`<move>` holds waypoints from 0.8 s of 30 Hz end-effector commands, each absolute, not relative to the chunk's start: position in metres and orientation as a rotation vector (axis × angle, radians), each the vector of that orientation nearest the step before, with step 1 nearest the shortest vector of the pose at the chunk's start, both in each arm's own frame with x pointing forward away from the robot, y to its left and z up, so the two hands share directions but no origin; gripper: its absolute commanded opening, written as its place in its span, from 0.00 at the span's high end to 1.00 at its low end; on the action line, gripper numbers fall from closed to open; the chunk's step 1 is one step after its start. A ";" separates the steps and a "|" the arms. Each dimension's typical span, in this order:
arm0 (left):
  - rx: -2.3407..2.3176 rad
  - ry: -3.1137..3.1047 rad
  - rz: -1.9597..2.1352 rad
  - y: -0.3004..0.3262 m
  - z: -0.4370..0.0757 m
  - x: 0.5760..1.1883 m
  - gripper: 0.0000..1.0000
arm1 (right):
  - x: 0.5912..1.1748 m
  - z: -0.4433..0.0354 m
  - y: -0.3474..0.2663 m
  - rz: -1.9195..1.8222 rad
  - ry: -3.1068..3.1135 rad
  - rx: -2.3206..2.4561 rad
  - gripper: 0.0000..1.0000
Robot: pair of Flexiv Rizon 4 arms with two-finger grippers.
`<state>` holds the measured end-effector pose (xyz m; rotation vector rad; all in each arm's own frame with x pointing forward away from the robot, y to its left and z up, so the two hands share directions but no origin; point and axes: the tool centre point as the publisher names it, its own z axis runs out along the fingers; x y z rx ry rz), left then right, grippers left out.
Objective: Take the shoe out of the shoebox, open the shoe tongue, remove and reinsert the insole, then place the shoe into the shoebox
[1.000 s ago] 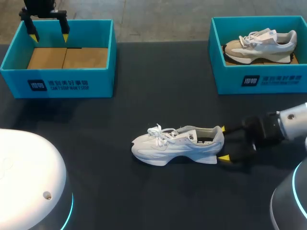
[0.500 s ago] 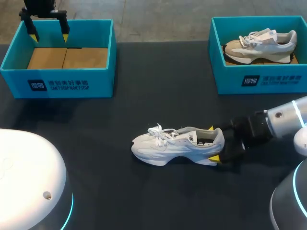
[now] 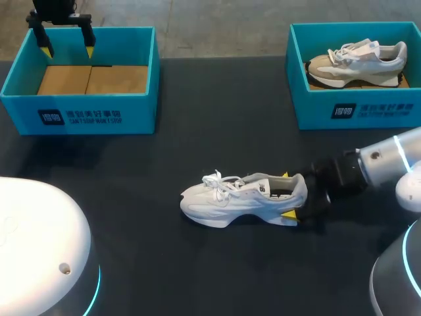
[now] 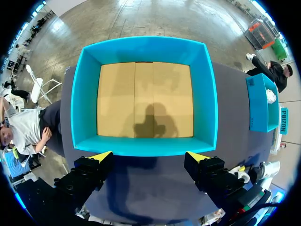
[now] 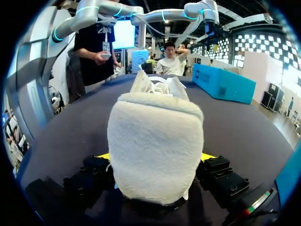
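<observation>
right arm (image 3: 388,160) — silver, cyan ring | end effector (image 3: 287,195) — black, yellow tips

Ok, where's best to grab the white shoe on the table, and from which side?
Probably the heel, coming in from behind it with the right gripper. The shoe stands on its sole with its toe pointing away from that arm. The heel's narrow sides fit between the open fingers, which straddle it now.

Bright overhead light, soft short shadows
</observation>
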<state>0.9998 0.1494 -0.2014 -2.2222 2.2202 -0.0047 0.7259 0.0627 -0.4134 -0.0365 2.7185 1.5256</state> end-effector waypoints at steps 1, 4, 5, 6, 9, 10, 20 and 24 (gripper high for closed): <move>-2.222 2.220 -0.003 0.149 -0.201 1.000 0.00 | 0.731 -0.416 0.066 1.531 2.722 -0.051 0.65; -2.222 2.220 -0.003 0.149 -0.201 1.000 0.00 | 0.732 -0.414 0.068 1.531 2.721 -0.069 0.85; -2.222 2.220 -0.003 0.149 -0.201 1.000 0.00 | 0.732 -0.414 0.068 1.532 2.721 -0.072 0.89; -2.222 2.220 -0.003 0.149 -0.201 1.000 0.00 | 0.733 -0.414 0.069 1.532 2.720 -0.075 0.91; -2.222 2.220 -0.003 0.149 -0.201 1.000 0.00 | 0.734 -0.416 0.069 1.532 2.721 -0.077 1.00; -2.222 2.220 -0.003 0.149 -0.201 1.000 0.00 | 0.734 -0.417 0.069 1.533 2.722 -0.076 1.00; -2.222 2.220 -0.003 0.149 -0.201 1.000 0.00 | 0.732 -0.422 0.071 1.543 2.729 -0.068 1.00; -2.222 2.220 -0.003 0.149 -0.201 1.000 0.00 | 0.732 -0.422 0.071 1.543 2.729 -0.068 1.00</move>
